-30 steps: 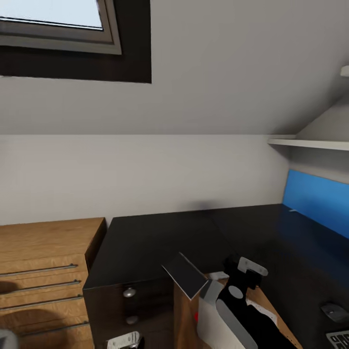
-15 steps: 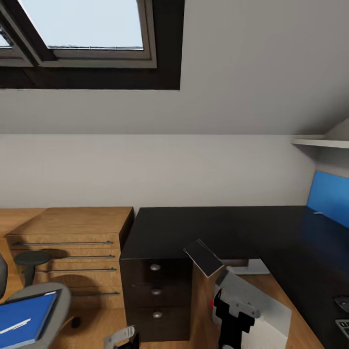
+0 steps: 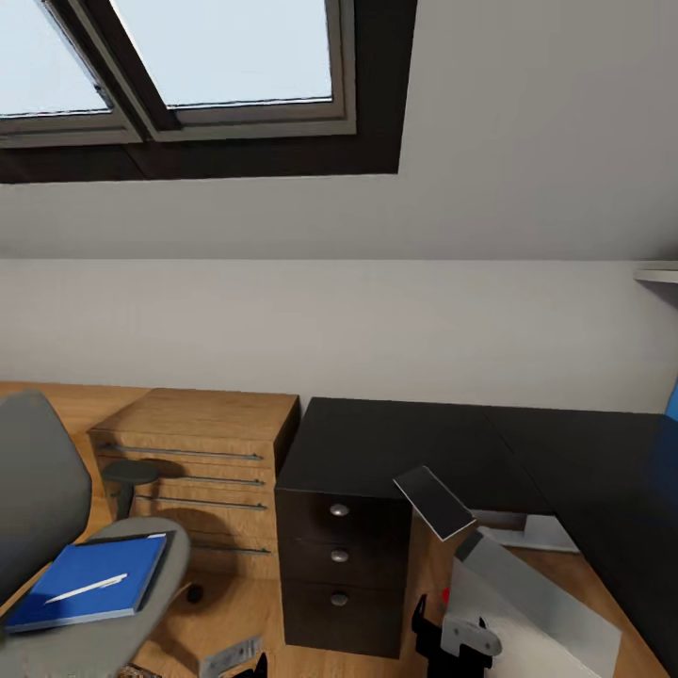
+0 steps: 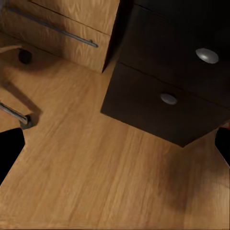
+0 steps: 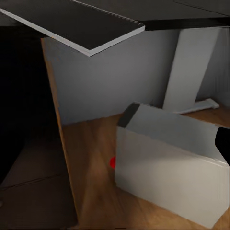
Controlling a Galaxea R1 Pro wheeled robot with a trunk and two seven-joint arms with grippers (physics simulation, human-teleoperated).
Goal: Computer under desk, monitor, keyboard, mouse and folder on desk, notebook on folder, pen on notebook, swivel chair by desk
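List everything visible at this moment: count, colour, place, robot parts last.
swivel chair: 1, grey seat and back, near left of the head view.
folder: 1, bright blue, lying on the chair seat.
pen: 1, white, lying on the folder.
chest of drawers: 1, wooden, beside the desk, against the wall.
desk: 1, glossy black, along the wall.
drawer unit: 1, black with three silver knobs, under the desk's left end.
computer: 1, light grey, on the floor by the white desk leg.
skylight: 1, dark frame, in the sloped ceiling.
left claw: 1, at the bottom edge of the head view; state unclear.
right claw: 1, black and grey, near the computer; state unclear.
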